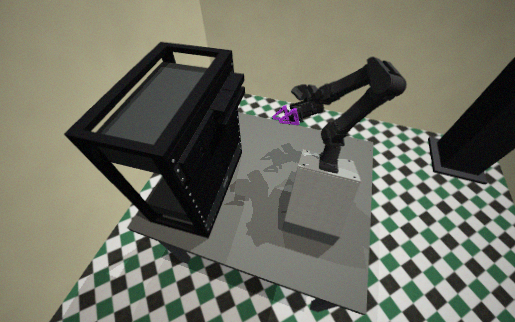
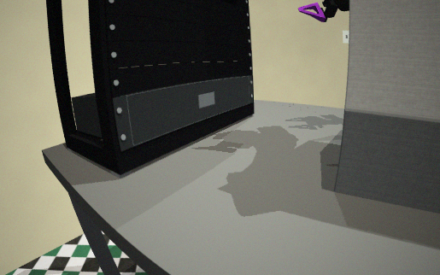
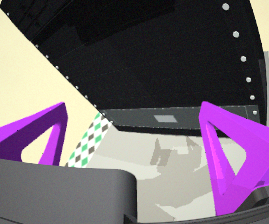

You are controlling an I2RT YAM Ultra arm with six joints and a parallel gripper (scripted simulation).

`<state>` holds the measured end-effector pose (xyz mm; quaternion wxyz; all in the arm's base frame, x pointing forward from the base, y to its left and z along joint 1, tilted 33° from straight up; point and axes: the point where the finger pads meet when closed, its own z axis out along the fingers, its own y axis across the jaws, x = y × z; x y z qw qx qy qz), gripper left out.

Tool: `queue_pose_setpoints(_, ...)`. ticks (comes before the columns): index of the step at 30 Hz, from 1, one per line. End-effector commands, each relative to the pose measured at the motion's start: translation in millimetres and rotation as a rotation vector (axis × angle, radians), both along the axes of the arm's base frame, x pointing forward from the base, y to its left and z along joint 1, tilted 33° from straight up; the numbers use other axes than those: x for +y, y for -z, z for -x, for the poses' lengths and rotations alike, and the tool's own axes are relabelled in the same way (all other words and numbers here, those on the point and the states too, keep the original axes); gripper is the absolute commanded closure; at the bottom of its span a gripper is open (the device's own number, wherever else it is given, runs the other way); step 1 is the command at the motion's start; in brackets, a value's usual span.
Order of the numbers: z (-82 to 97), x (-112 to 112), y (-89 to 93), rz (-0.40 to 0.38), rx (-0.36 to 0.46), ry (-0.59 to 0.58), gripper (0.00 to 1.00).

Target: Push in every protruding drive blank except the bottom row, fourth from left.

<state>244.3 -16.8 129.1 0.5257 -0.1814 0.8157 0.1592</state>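
Observation:
The black rack [image 1: 171, 135] stands on the left part of the grey table [image 1: 281, 200]. In the top view, dark drive blanks [image 1: 230, 92] stick out from the upper part of its front face. Single blanks are too dark to tell apart. My gripper [image 1: 287, 116], with purple fingers, is open and empty. It hangs in the air off the rack's far front corner, apart from it. In the exterior view the gripper [image 2: 314, 10] shows at the top edge, right of the rack front [image 2: 180, 64]. The wrist view shows both fingers spread, facing the tilted rack front [image 3: 138, 43].
A grey panel [image 2: 184, 107] with a small label runs along the bottom of the rack front. The arm stands on a grey box [image 1: 328, 195] on the right part of the table. A tall black tower [image 1: 496, 120] stands on the checkered floor at the right.

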Motion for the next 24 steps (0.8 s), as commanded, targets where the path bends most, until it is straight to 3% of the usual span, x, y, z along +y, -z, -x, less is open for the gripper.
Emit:
queue_pose_setpoints(1,-7.3,16.8,-14.3,-0.158,-0.049,0.191,0.0)
queue_pose_setpoints(2,-7.6,21.3,-16.5,-0.193,-0.054,0.205,0.0)
queue_pose_setpoints(4,-7.6,21.3,-16.5,-0.193,-0.054,0.205,0.0)
queue_pose_setpoints(8,-9.5,41.9,-23.7,-0.313,-0.055,0.253,0.0)
queue_pose_setpoints(19,-11.7,80.5,-37.9,-0.525,-0.043,0.304,0.0)
queue_pose_setpoints(21,-11.7,80.5,-37.9,-0.525,-0.043,0.304,0.0)
queue_pose_setpoints(24,-12.8,89.5,-41.4,-0.61,-0.052,0.368,0.0)
